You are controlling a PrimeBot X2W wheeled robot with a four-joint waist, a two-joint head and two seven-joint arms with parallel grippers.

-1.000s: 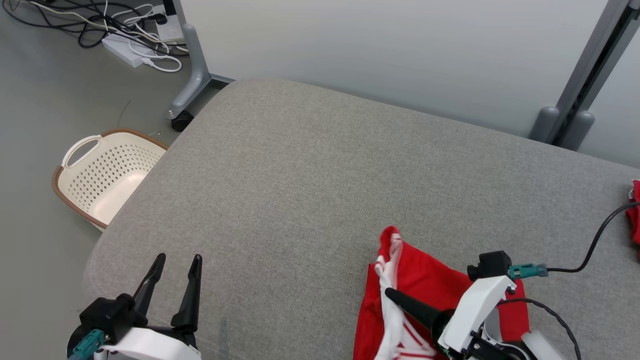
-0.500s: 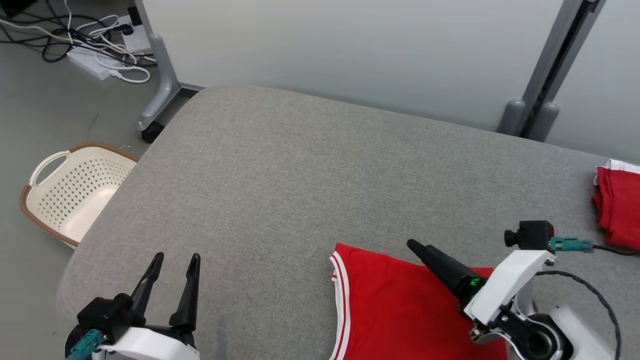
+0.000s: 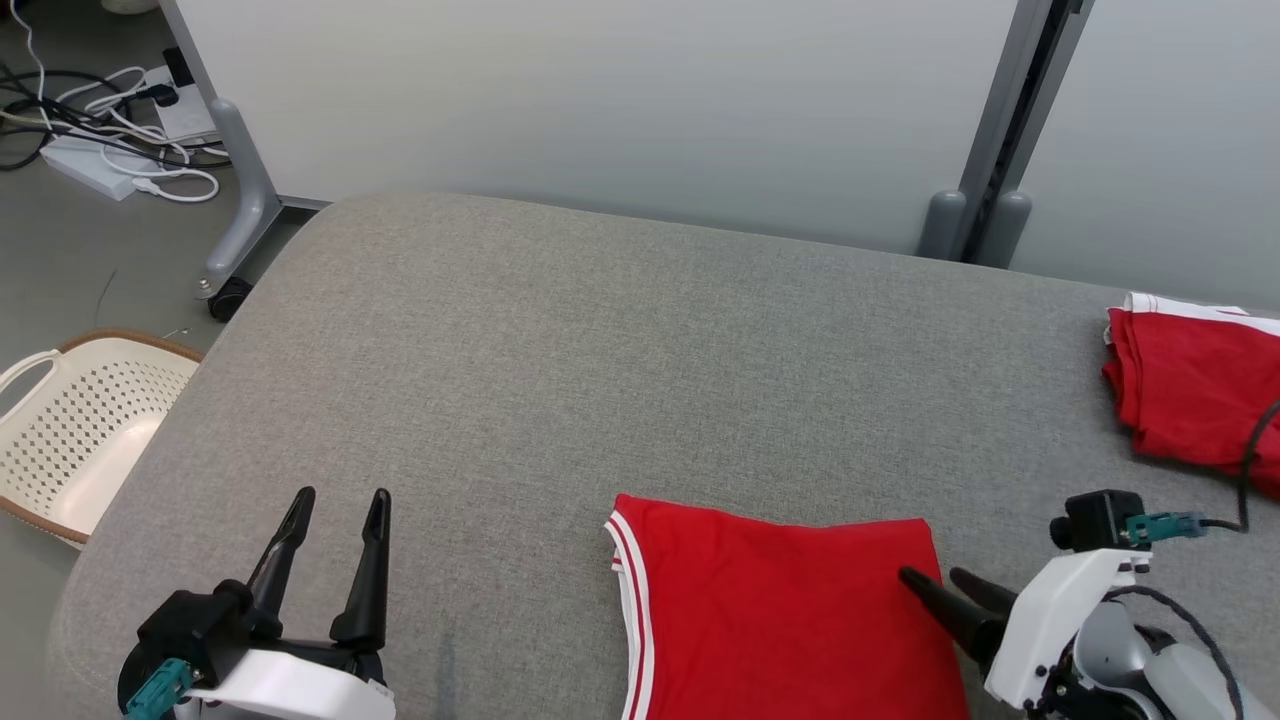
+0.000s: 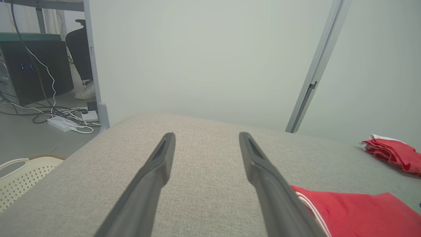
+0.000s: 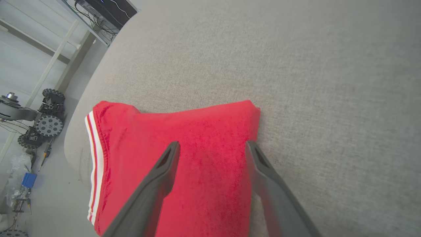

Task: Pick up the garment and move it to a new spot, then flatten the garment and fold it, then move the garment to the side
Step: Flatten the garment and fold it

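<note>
The garment (image 3: 780,610) is a red piece with white stripes along its left edge, lying folded and flat on the grey cushioned surface (image 3: 600,350) near the front right. It also lies in the right wrist view (image 5: 184,158) and in the left wrist view (image 4: 355,214). My right gripper (image 3: 938,580) is open just over the garment's right edge, nothing between its fingers (image 5: 164,168). My left gripper (image 3: 338,500) stands open at the front left, well apart from the garment, with empty fingers (image 4: 161,161).
A second red garment (image 3: 1200,390) lies folded at the far right of the surface. A cream perforated basket (image 3: 70,440) stands on the floor to the left. Cables and a power strip (image 3: 90,160) lie by a wheeled partition leg (image 3: 235,230). A pale wall panel runs behind.
My right gripper has let go of the garment and drawn back to its right edge. The garment, lifted and bunched before, now lies flat. The head camera has swung to the right.
</note>
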